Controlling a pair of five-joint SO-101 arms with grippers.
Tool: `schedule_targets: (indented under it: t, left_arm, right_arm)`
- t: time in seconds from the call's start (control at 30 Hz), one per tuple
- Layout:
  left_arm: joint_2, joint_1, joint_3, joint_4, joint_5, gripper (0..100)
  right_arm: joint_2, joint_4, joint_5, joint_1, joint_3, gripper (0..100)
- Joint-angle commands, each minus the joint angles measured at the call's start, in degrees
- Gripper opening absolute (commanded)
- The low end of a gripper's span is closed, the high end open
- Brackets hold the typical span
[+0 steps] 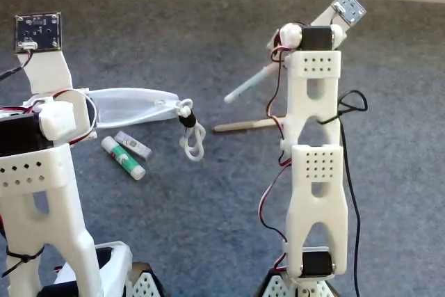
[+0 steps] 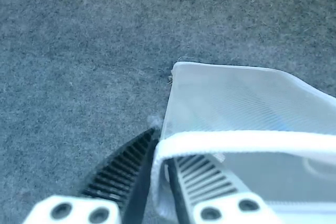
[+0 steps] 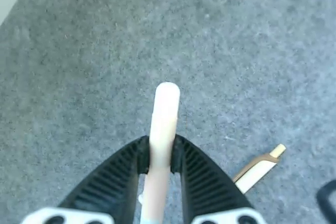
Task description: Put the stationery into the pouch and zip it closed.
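The translucent white pouch (image 1: 135,106) is held open above the grey carpet, its zipper pull and white cord (image 1: 192,138) at the right end. My left gripper (image 2: 160,169) is shut on the rim at the pouch's (image 2: 236,103) left end. My right gripper (image 3: 160,156) is shut on a pale pen (image 3: 166,106), which it holds above the carpet to the right of the pouch; in the high view this pen (image 1: 247,88) points down to the left. A beige pen (image 1: 243,126) lies on the carpet below it. In front of the pouch lie a green-and-white glue stick (image 1: 124,158) and a small grey eraser (image 1: 133,144).
Grey carpet covers the whole work area. The right arm's cables (image 1: 351,102) hang beside its white frame. The beige pen (image 3: 260,169) lies close to the right gripper in the right wrist view. Open carpet lies between the two arms.
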Motion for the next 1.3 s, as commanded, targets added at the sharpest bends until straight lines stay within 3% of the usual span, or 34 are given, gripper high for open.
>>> schedule_targets:
  t: [0.0, 0.23, 0.8, 1.27]
  left_arm:
    - [1.10, -0.22, 0.66, -0.62, 0.44, 1]
    - [0.92, -0.22, 0.66, -0.70, 0.44, 1]
    - [0.75, -0.22, 0.48, -0.79, 0.44, 1]
    - [0.75, -0.22, 0.04, -0.79, 0.44, 1]
  right_arm:
    - [-2.07, 1.01, 0.79, -0.66, -2.95, 0.5]
    - [-8.75, 1.19, 0.79, -0.57, -0.84, 0.5]
    - [-37.85, 1.01, 0.88, -5.32, 27.74, 0.5]
    - [-44.79, 0.92, 0.97, -6.29, 28.44, 0.5]
